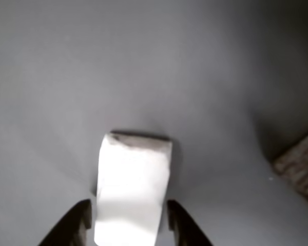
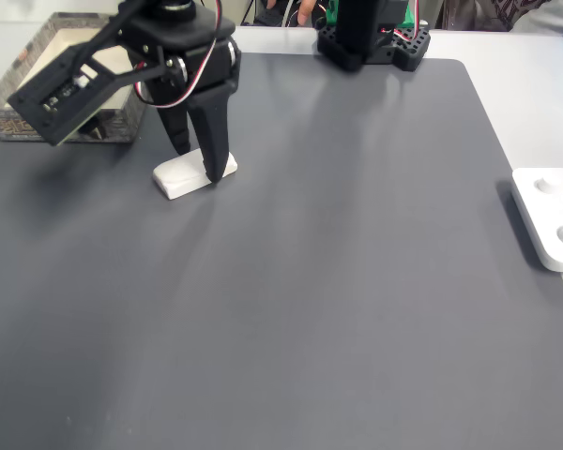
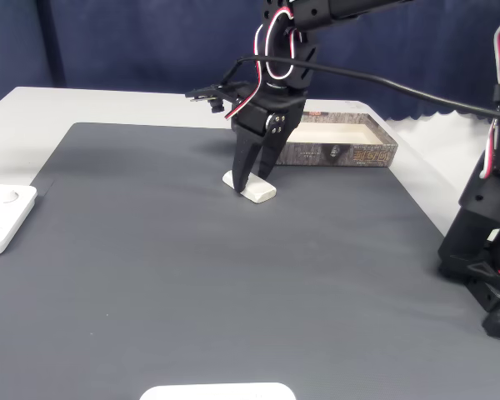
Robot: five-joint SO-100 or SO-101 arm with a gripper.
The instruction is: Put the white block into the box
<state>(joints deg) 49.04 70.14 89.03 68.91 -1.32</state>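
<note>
The gripper (image 3: 250, 179) is standing over the white block (image 3: 252, 187), its jaws narrowly open on both sides of it, the block lying on the dark mat (image 3: 233, 275) near the box (image 3: 337, 152).

— Where's the white block (image 2: 194, 172)?

— Flat on the dark grey mat, upper left of a fixed view (image 3: 251, 188), a small plain white rectangular piece with softly rounded edges. In the other view (image 1: 132, 187) it fills the lower centre, its far end slightly shadowed and scuffed-looking.

— And the box (image 2: 17, 123)?

— A shallow rectangular tray with speckled brownish walls and a pale inside. It sits in the top left corner of that fixed view, near the block but apart from it; in a fixed view (image 3: 342, 152) it lies just behind the block, centre right.
</note>
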